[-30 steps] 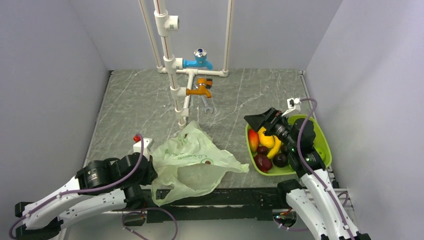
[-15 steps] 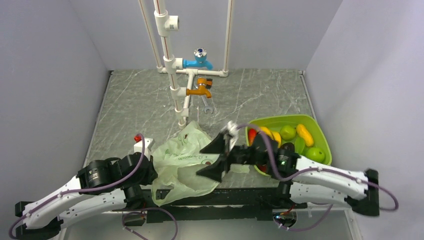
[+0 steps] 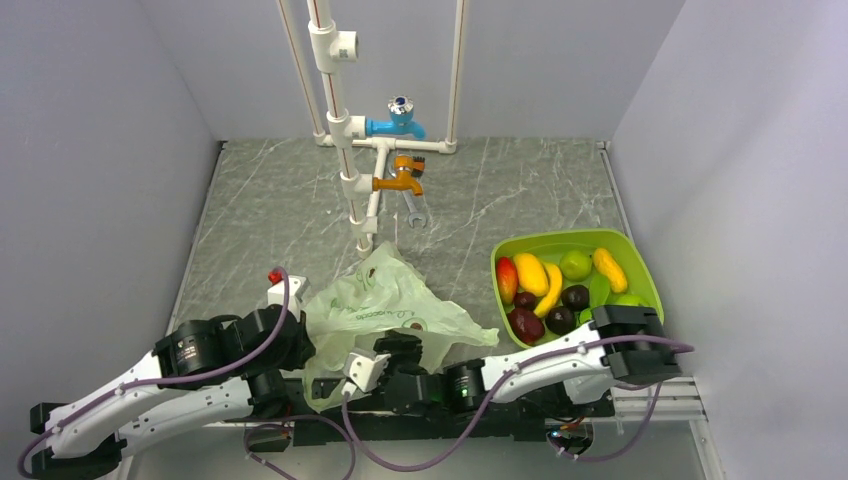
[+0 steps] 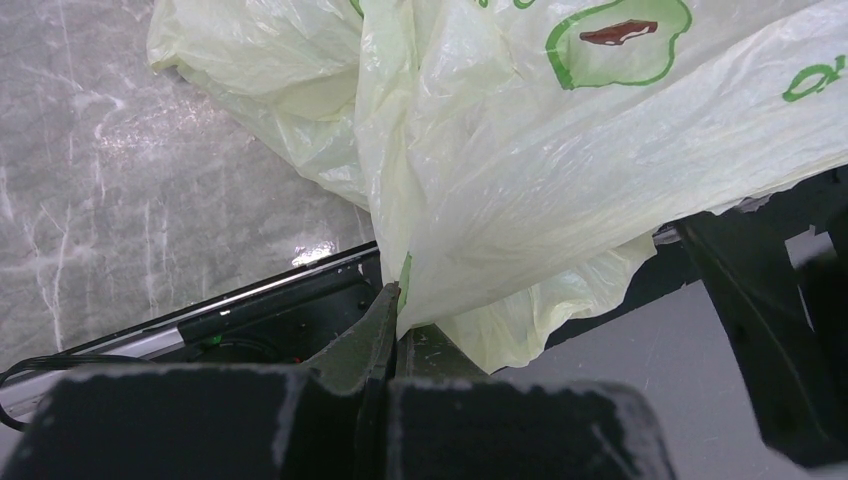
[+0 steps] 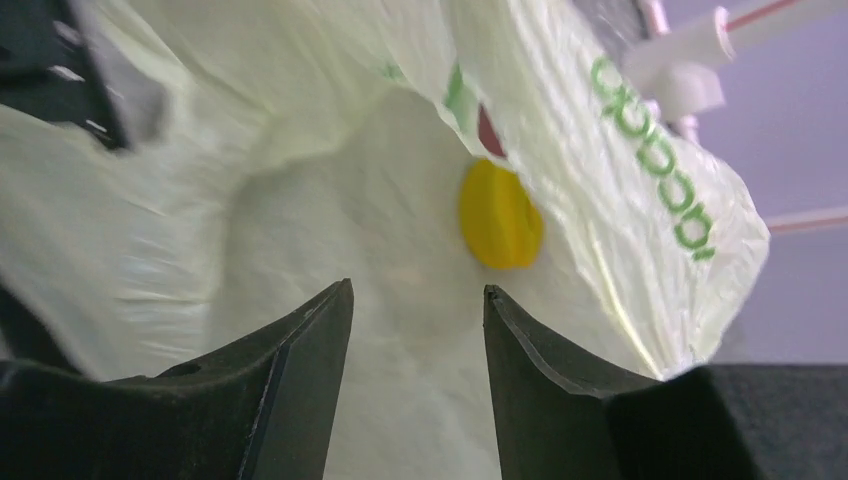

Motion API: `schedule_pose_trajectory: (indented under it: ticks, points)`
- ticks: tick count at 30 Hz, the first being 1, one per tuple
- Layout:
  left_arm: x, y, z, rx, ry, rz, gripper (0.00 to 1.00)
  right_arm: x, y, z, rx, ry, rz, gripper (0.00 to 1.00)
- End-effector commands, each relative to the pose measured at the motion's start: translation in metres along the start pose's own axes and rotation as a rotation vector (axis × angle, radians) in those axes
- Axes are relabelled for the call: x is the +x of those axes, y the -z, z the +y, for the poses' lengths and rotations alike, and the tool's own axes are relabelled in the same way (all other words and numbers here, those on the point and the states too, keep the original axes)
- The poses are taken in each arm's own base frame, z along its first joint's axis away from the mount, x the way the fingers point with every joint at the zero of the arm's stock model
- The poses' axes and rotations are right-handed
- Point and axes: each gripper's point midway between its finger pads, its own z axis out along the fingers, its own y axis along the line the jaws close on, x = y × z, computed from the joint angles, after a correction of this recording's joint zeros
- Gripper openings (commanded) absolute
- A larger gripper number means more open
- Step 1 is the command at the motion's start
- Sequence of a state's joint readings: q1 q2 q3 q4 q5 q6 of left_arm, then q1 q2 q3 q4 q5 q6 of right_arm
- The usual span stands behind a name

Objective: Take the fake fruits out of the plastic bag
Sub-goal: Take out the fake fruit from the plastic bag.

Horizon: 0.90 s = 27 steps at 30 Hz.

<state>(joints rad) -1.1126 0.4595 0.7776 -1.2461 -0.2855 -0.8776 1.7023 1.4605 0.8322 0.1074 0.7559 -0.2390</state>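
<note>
The pale green plastic bag (image 3: 385,310) lies crumpled at the table's near edge. My left gripper (image 3: 304,350) is shut on the bag's edge, which the left wrist view (image 4: 400,296) shows pinched between the jaws, with the bag (image 4: 560,150) spreading above. My right gripper (image 3: 352,374) is low at the bag's near opening. In the right wrist view it (image 5: 418,290) is open and empty inside the bag (image 5: 330,230), with a yellow fruit (image 5: 500,215) a little ahead of the tips. Several fruits, among them a yellow one (image 3: 531,272) and a dark red one (image 3: 526,324), lie in the tray.
The lime-green tray (image 3: 640,268) sits at the right. A white pipe rig (image 3: 345,150) with a blue tap (image 3: 398,124) and an orange tap (image 3: 400,180) stands at the back, with a wrench (image 3: 416,212) beside it. The small white camera mount with a red part on my left wrist is left of the bag.
My right arm has swung from over the tray leftward and down along the near edge, and its open gripper is now in the bag's opening. My left arm has not moved.
</note>
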Motion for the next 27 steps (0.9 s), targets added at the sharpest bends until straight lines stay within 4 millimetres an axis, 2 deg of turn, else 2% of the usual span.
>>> schedule_pose_trajectory:
  ticks: [1, 6, 8, 11, 14, 18, 21, 27]
  points:
    - [-0.001, 0.002, -0.001, 0.015, 0.003, -0.009, 0.00, 0.019, -0.001, -0.042, 0.239, 0.143, 0.053, 0.53]
    - [-0.001, 0.001, -0.002, 0.011, -0.002, -0.004, 0.00, 0.051, -0.024, -0.048, 0.182, 0.128, 0.111, 0.56]
    - [0.000, 0.000, -0.002, 0.006, -0.007, 0.002, 0.00, 0.052, -0.037, -0.047, 0.136, 0.134, 0.084, 0.60]
    - [0.000, -0.001, -0.003, 0.002, -0.011, 0.010, 0.00, 0.056, -0.062, -0.045, 0.054, 0.079, 0.043, 0.77]
    - [-0.006, 0.005, -0.008, 0.023, 0.000, -0.004, 0.00, 0.056, -0.085, -0.054, 0.040, 0.020, -0.001, 0.81]
    - [-0.031, 0.025, -0.031, 0.156, 0.023, -0.099, 0.00, 0.040, -0.106, -0.061, 0.046, -0.019, -0.058, 0.86]
    - [-0.044, 0.035, -0.041, 0.214, 0.034, -0.156, 0.00, 0.044, -0.122, -0.068, 0.073, -0.052, -0.067, 0.88]
    - [-0.038, 0.028, -0.042, 0.179, 0.019, -0.104, 0.00, 0.054, -0.145, -0.084, 0.191, -0.101, -0.052, 0.89]
